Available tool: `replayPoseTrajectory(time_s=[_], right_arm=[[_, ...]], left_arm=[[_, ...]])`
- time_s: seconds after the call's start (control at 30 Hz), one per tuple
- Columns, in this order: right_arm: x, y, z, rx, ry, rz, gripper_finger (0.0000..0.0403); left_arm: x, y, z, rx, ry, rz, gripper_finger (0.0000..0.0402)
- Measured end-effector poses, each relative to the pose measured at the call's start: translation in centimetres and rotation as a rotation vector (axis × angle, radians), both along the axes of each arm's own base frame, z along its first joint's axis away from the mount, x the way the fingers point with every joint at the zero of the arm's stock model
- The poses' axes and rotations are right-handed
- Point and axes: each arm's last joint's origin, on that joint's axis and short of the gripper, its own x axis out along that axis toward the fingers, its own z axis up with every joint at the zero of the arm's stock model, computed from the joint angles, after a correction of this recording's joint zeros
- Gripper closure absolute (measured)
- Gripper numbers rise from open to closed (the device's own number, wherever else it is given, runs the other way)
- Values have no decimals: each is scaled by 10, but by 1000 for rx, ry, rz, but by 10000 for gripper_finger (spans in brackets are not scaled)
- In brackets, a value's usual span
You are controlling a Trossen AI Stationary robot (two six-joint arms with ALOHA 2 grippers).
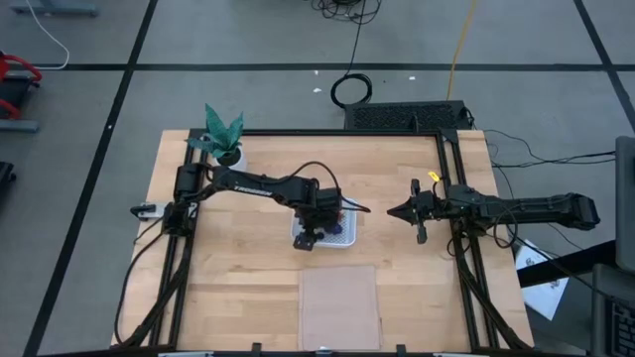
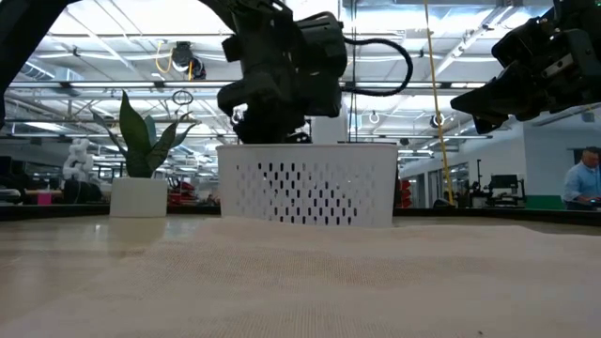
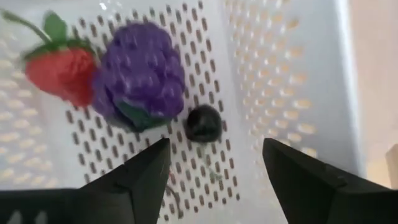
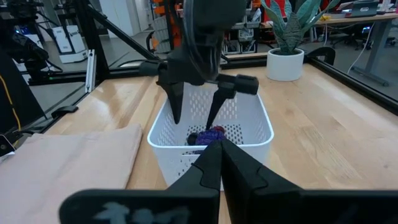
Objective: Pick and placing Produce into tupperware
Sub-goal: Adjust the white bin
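The white perforated tupperware (image 1: pixel 347 239) (image 2: pixel 310 188) stands at the middle of the table. On its base lie a red strawberry (image 3: pixel 59 71), a purple lumpy cluster (image 3: pixel 140 74) and a small dark berry (image 3: pixel 203 122). My left gripper (image 3: pixel 214 152) (image 4: pixel 193 121) hangs open over the tupperware, fingers pointing down into it just above the fruits, touching none. My right gripper (image 1: pixel 392 211) (image 4: pixel 219 144) is shut and holds nothing. It hovers above the table to the right of the tupperware, pointing toward it.
A potted green plant (image 1: pixel 223 139) stands at the table's far left corner. A flat pale sheet (image 1: pixel 339 307) lies near the front edge, just in front of the tupperware. Dark rails run along the table's left and right sides. A person (image 2: pixel 584 178) stands in the room beyond.
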Motion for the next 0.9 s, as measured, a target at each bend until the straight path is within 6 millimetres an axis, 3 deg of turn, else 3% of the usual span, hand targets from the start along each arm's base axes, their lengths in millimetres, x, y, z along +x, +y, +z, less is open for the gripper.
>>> replayPoseTrajectory(time_s=[0.23,0.47,0.67,0.9], right_arm=[[0,0,0,0,0,0,403],[0,0,0,0,0,0,403],[0,0,0,0,0,0,403],[0,0,0,2,0,0,403]], left_arm=[[8,-3,22,11,-38,-16,146],[15,-11,56,137,-67,-55,187],[16,-7,74,265,-75,-35,262],[11,15,70,326,-18,17,383]])
